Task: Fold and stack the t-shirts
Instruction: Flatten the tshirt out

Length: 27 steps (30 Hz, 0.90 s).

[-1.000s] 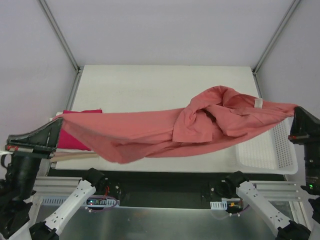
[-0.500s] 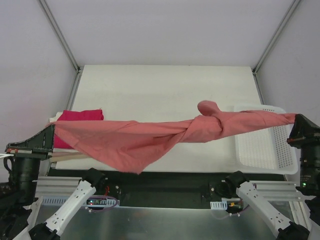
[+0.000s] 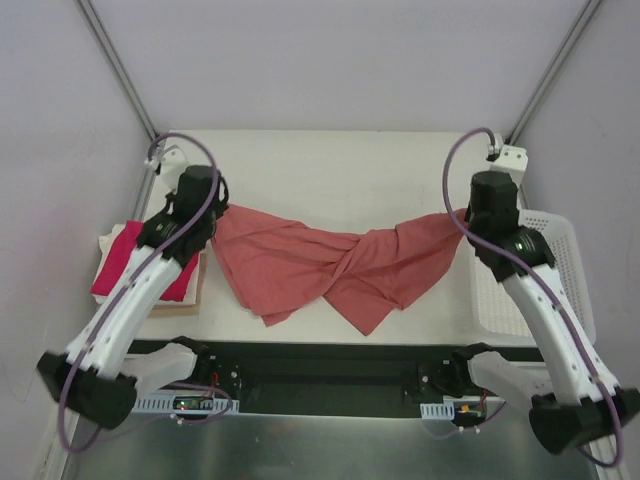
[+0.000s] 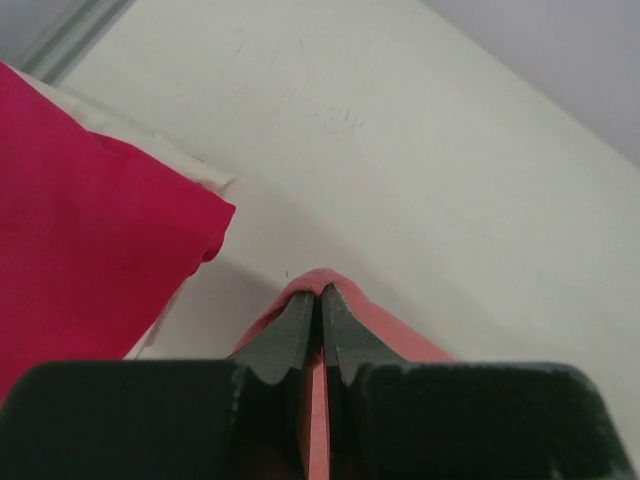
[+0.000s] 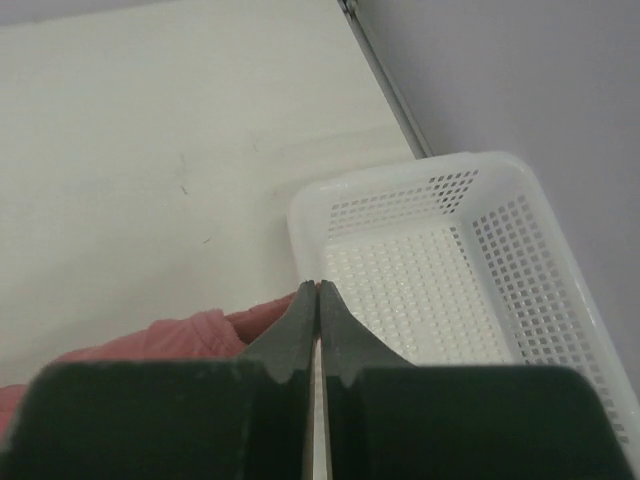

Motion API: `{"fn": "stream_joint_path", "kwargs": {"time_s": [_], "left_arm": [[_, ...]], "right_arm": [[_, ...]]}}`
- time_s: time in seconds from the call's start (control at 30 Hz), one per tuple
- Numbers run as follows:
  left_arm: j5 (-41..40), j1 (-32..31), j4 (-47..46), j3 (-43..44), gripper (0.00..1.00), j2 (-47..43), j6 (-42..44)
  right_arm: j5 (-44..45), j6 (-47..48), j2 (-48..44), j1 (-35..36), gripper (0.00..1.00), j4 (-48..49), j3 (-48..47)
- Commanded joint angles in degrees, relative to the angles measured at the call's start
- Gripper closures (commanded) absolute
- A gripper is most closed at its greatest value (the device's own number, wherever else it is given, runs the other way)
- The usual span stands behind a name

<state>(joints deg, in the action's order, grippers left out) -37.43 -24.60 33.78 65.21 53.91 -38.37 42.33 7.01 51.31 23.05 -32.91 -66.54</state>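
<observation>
From above, the left tool [image 3: 216, 209] and the right tool [image 3: 459, 214] each pinch one end of the salmon t-shirt [image 3: 330, 265]. Its middle sags onto the tabletop [image 3: 330, 165] with a twist between the two halves. Gripping it at two points well apart looks meant to spread it flat for folding, and the twist suggests it is not yet laid out. At the left edge, the magenta folded tee [image 3: 120, 262] rests on a cream folded tee [image 3: 188, 297], likely the stack this shirt will join. The white mesh basket [image 3: 565, 250] stands at the right edge. In the left wrist view, the tool's fingers are pressed together on a ridge of salmon cloth, near the magenta tee's corner. In the right wrist view, the fingers are likewise clamped on a salmon edge, just beside the basket's corner.
</observation>
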Motion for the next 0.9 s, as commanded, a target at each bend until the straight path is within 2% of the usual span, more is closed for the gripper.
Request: {"fn": "stream_joint_path", "kwargs": {"time_s": [0.0, 0.03, 0.07, 0.13, 0.17, 0.2, 0.23, 0.27, 0.33, 0.37, 0.4, 0.43, 0.5, 0.57, 0.7, 0.8, 0.87], "left_arm": [[9.09, 7.98, -11.44, 2.63, 1.0, 17.59, 2.06], [10.78, 9.21, -12.33, 4.21, 1.0, 21.46, 2.59], [12.54, 10.79, -12.68, 8.92, 1.0, 29.42, 3.64], [17.1, 11.5, -12.69, 14.83, 1.0, 37.37, 5.4], [18.17, 11.59, -12.69, 20.51, 0.98, 44.28, 6.89], [19.31, 11.59, -12.43, 23.35, 0.94, 47.48, 7.77], [21.85, 11.68, -12.42, 25.73, 0.85, 50.13, 8.39], [22.83, 11.59, -12.34, 29.67, 0.62, 54.33, 9.27], [24.15, 11.59, -11.9, 31.99, 0.35, 56.82, 9.54], [24.51, 11.59, -11.9, 32.43, 0.26, 57.35, 9.63], [25.12, 11.59, -11.81, 32.18, 0.03, 57.01, 9.54], [25.65, 11.59, -11.63, 31.56, 0.01, 56.31, 9.54], [27.76, 11.5, -11.63, 27.44, 0.01, 52.1, 9.1], [28.2, 10.72, -11.63, 20.01, 0.01, 44.84, 7.88], [27.16, 5.37, -11.54, 4.52, 0.01, 29.53, 6.03], [23.91, -4.03, -10.5, -8.31, 0.01, 17.75, 2.52], [25.2, -9.12, -9.35, -17.43, 0.01, 9.92, -2.38]], "right_arm": [[-10.31, -4.98, 15.07, -10.29, 0.99, 7.93, 0.19], [-12.16, -5.33, 18.18, -11.35, 0.99, 8.64, -0.77], [-12.35, -4.47, 21.17, -12.23, 0.99, 9.34, -2.69], [-11.75, -3.06, 29.52, -12.5, 0.99, 10.76, -5.95], [-11.48, -2.09, 32.16, -12.5, 0.99, 10.93, -9.71], [-11.39, -1.65, 37.23, -12.68, 0.99, 10.85, -11.57], [-11.13, -1.21, 39.63, -12.85, 0.99, 10.76, -13.33], [-11.04, -0.77, 41.92, -12.94, 0.96, 9.97, -15.52], [-10.77, 0.02, 47.99, -13.03, 0.8, 8.04, -21.94], [-10.6, 0.03, 50.97, -13.03, 0.71, 4.9, -24.05], [-10.51, -0.32, 51.87, -13.03, 0.43, 3.56, -27.03], [-10.68, -0.5, 52.31, -12.94, 0.32, 2.59, -27.67], [-11.65, -1.2, 50.83, -13.03, 0.17, 1.36, -26.2], [-13.22, -1.82, 46.28, -12.59, 0.05, 1.35, -23.47], [-19.54, -3.75, 35.2, -10.57, 0.03, 1.0, -14.16], [-23.85, -6.03, 26.06, -6.8, 0.03, 0.65, -4.15], [-25.27, -6.82, 20.36, -3.2, 0.03, 0.56, 2.69]]}}
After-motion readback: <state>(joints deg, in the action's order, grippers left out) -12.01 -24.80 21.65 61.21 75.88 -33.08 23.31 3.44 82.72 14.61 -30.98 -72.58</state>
